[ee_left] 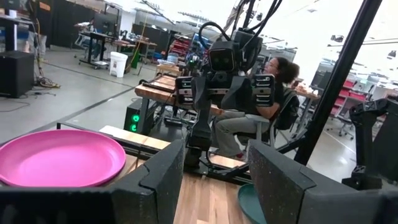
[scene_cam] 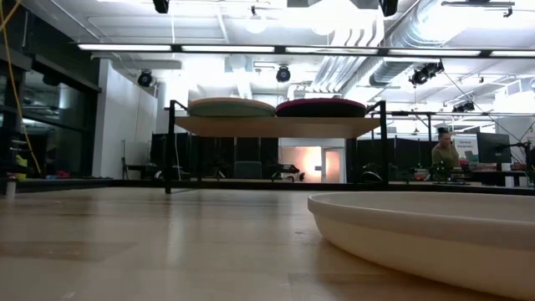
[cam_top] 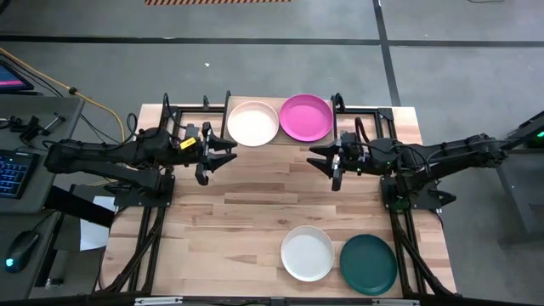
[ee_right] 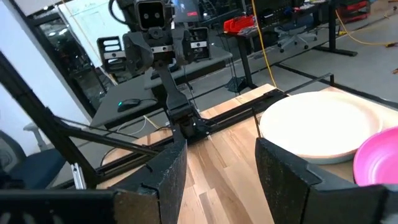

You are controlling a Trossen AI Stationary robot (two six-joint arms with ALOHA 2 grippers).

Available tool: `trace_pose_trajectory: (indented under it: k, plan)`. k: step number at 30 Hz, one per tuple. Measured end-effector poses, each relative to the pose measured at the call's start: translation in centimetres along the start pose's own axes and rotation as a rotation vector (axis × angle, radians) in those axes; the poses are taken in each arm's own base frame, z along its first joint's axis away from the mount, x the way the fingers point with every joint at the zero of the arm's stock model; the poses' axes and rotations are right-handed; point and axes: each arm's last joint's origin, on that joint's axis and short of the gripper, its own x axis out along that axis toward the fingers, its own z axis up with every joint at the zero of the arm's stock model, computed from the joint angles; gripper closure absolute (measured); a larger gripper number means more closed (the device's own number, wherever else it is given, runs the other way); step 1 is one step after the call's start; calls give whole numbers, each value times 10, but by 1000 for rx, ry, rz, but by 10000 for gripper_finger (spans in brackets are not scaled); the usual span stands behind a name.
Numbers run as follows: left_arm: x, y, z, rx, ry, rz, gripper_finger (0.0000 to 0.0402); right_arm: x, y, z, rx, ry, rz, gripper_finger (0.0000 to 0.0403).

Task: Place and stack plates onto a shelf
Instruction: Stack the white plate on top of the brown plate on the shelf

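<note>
Two plates rest on the shelf (cam_top: 374, 113) at the table's far edge: a pale peach plate (cam_top: 252, 123) on its left half and a magenta pink plate (cam_top: 306, 117) on its right. A white plate (cam_top: 308, 252) and a dark teal plate (cam_top: 368, 263) lie side by side on the tabletop near the near edge. My left gripper (cam_top: 223, 161) hovers open just in front of the shelf's left part. My right gripper (cam_top: 321, 166) hovers open in front of its right part, facing the left one. Neither holds anything. In the low view the shelf board (scene_cam: 276, 125) carries both plates.
Bare tabletop (cam_top: 255, 212) lies between the grippers and the two near plates. The white plate's rim (scene_cam: 418, 230) fills the right of the low view's foreground. Black frame rails (cam_top: 149, 246) run along both table sides. A person (ee_left: 273, 68) sits beyond the table's right side.
</note>
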Motion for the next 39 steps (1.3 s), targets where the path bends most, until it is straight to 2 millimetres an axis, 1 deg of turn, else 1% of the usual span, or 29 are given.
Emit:
trace_pose_trajectory:
  k: [6, 12, 15, 19, 22, 24, 26, 28, 32, 35, 37, 39]
  plan:
    - [0, 0, 0, 0, -1, 1, 234, 0, 1, 0, -5, 14, 37, 231]
    - [0, 0, 0, -1, -1, 1, 234, 0, 3, -2, 98, 49, 91, 231]
    - [0, 0, 0, -1, -1, 2, 234, 4, 5, -9, 160, 125, 154, 231]
    - [0, 0, 0, -1, -4, 14, 234, 12, 13, -23, 235, 235, 196, 231]
    - [0, 0, 0, 0, -5, 15, 234, 21, 23, -40, 306, 352, 240, 231]
    - [0, 0, 0, -1, -5, 15, 234, 27, 32, -54, 380, 464, 283, 231]
    - [0, 0, 0, 0, -5, 15, 234, 33, 40, -73, 459, 609, 305, 231]
    - [0, 0, 0, 0, -5, 16, 234, 37, 45, -92, 516, 751, 288, 231]
    - [0, 0, 0, 0, -5, 16, 234, 45, 50, -134, 540, 956, 139, 231]
    - [0, 0, 0, 0, -5, 16, 234, 51, 47, -163, 553, 1070, -9, 231]
    - [0, 0, 0, 0, -5, 16, 234, 54, 43, -178, 566, 1122, -93, 231]
    - [0, 1, 0, 0, -5, 16, 234, 56, 40, -188, 563, 1162, -149, 231]
